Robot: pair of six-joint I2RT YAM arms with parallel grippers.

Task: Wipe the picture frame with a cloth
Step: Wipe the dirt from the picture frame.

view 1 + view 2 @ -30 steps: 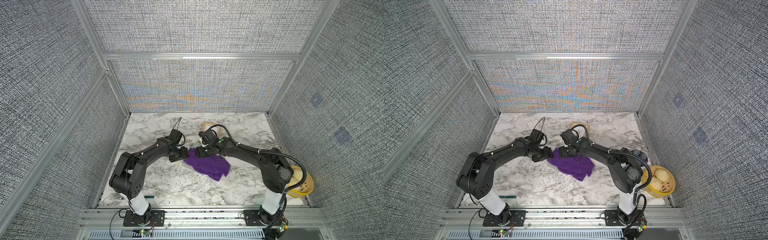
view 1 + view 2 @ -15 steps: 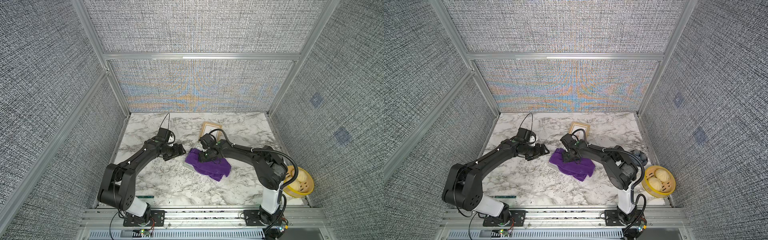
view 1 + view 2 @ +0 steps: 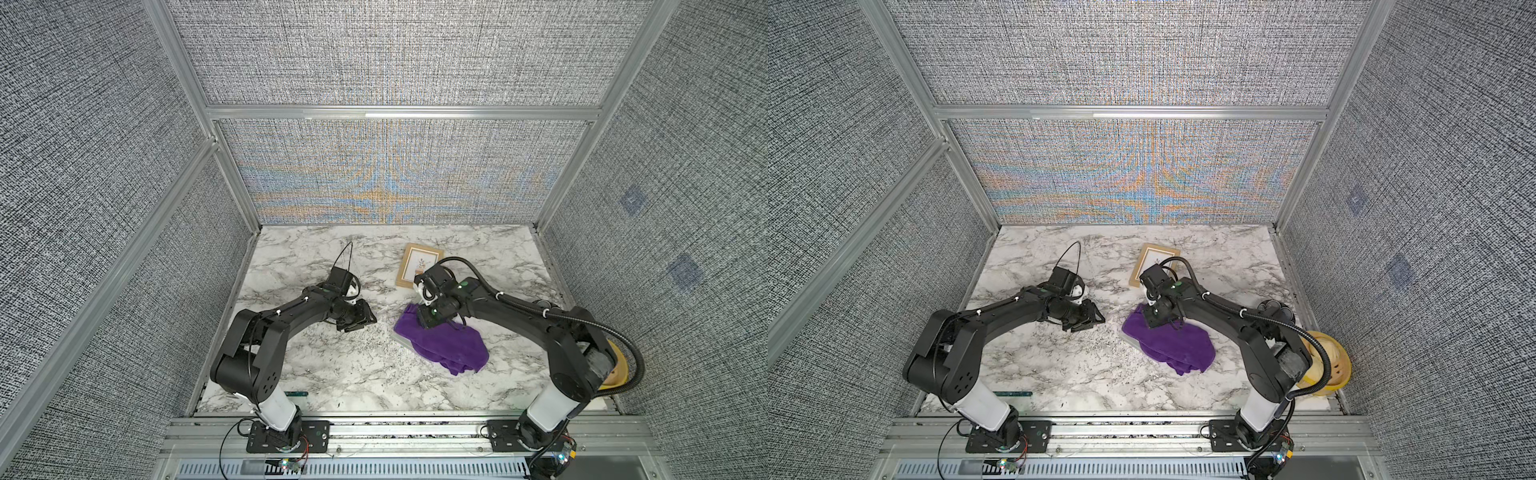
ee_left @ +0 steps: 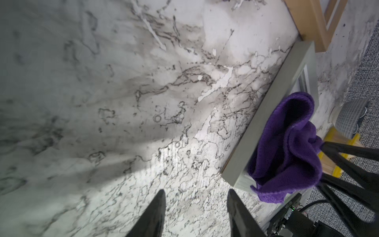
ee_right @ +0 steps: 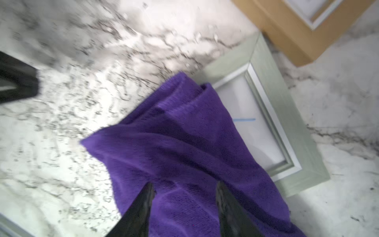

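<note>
Two frames lie on the marble table: a wooden frame toward the back and, just beside its near corner, a grey frame half buried under the purple cloth, which spills off it toward the front. We judge the step in hand to be getting a hold on the cloth over that grey frame. The right gripper stands on the cloth with its jaws spread, tips sunk in the pile and no fold pinched between them. To do this well we want the jaws to gather a fair fold, then drag it flat along the glass with light pressure. Short strokes should spare the wooden frame a nudge. A light frame may slide on marble, so a steadying touch on its bare rim would help. The left gripper hovers over bare marble, jaws apart and empty. A second ago it sat right at the cloth's left edge; now the cloth has shifted to the right, clear of it. The wooden frame, then mostly hidden behind the right arm, shows almost whole.
</note>
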